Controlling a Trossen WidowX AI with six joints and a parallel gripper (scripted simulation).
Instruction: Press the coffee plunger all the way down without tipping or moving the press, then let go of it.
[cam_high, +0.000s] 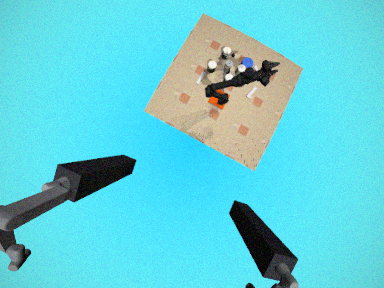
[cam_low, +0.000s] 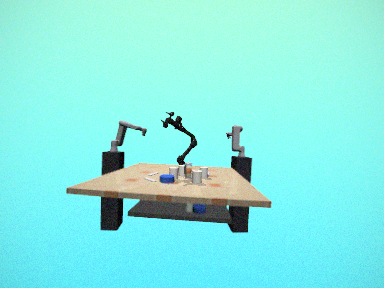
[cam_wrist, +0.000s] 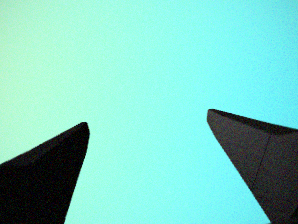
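Observation:
The coffee press is somewhere in a cluster of small cylinders (cam_high: 228, 64) (cam_low: 188, 169) near the arm's base on the wooden table (cam_high: 235, 140) (cam_low: 125, 187); it is too small for me to pick out, and I cannot see its plunger. My gripper (cam_high: 272, 65) (cam_low: 167, 121) (cam_wrist: 149, 121) is open and empty. It is raised high above the table, well clear of the cluster. The wrist view shows only the plain turquoise background between the two dark fingers.
Several white cups (cam_high: 212, 64) (cam_low: 197, 176), a blue disc (cam_high: 247, 62) (cam_low: 166, 178) and white sticks (cam_high: 252, 92) (cam_low: 150, 176) lie around the arm's base. Two grey robot arms on black posts (cam_low: 113, 165) (cam_low: 241, 167) stand behind the table. Another blue disc (cam_low: 199, 208) lies on the shelf below.

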